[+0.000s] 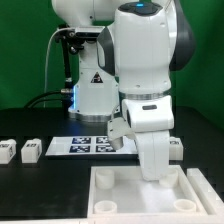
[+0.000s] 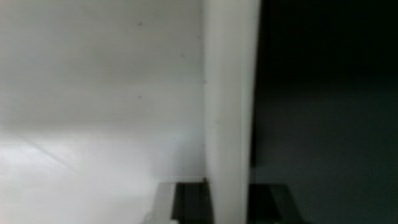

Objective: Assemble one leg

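Observation:
The large white square panel (image 1: 130,200) with round corner sockets lies at the front of the table. My gripper (image 1: 160,178) stands straight down at the middle of its back edge. In the wrist view the gripper (image 2: 231,205) straddles the panel's upright white edge (image 2: 231,100). One dark finger (image 2: 194,205) sits on each side of it, pressed against it. Two legs (image 1: 5,150) (image 1: 32,150), small white posts with tags, lie at the exterior view's left. A third leg (image 1: 178,150) shows beside my hand.
The marker board (image 1: 85,146) lies flat behind the panel, in front of the arm's base (image 1: 92,95). A white raised wall (image 1: 207,188) stands at the exterior view's right edge. Black table (image 2: 329,100) shows beyond the panel's edge.

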`<state>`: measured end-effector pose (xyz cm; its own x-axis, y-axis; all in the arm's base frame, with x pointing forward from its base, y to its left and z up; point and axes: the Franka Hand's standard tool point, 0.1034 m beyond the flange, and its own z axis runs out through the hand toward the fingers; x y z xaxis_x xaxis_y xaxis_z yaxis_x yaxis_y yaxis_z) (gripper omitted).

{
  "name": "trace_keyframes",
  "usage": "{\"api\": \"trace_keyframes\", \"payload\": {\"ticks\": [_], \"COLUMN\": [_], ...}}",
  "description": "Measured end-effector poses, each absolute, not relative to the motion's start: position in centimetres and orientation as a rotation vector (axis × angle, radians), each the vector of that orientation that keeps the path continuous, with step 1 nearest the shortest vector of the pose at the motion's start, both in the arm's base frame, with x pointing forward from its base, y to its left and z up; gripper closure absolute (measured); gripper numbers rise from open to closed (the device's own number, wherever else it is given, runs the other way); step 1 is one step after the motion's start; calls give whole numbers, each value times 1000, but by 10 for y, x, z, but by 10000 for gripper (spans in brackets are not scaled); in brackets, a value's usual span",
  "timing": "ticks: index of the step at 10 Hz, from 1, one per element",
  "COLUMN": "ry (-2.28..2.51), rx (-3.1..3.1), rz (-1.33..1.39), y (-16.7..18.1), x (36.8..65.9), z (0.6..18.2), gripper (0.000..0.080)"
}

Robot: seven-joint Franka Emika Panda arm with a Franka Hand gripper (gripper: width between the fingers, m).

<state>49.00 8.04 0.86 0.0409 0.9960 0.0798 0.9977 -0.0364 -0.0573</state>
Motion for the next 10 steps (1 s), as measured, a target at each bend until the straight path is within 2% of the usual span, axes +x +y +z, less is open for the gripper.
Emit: {"api": "trace_keyframes", "payload": {"ticks": [5, 6, 7, 8, 9, 10], "ry": [-2079, -2078, -2077, -2077, -2077, -2077], "rx": [-2218, -2218, -2218, -2219, -2219, -2219], "rz": [-34, -33, -33, -33, -33, -33], "y": [88, 88, 88, 88, 88, 87], "x": [489, 489, 489, 489, 489, 489], "z": [8, 8, 8, 8, 8, 8], "gripper": [735, 664, 664, 482, 482, 299]}}
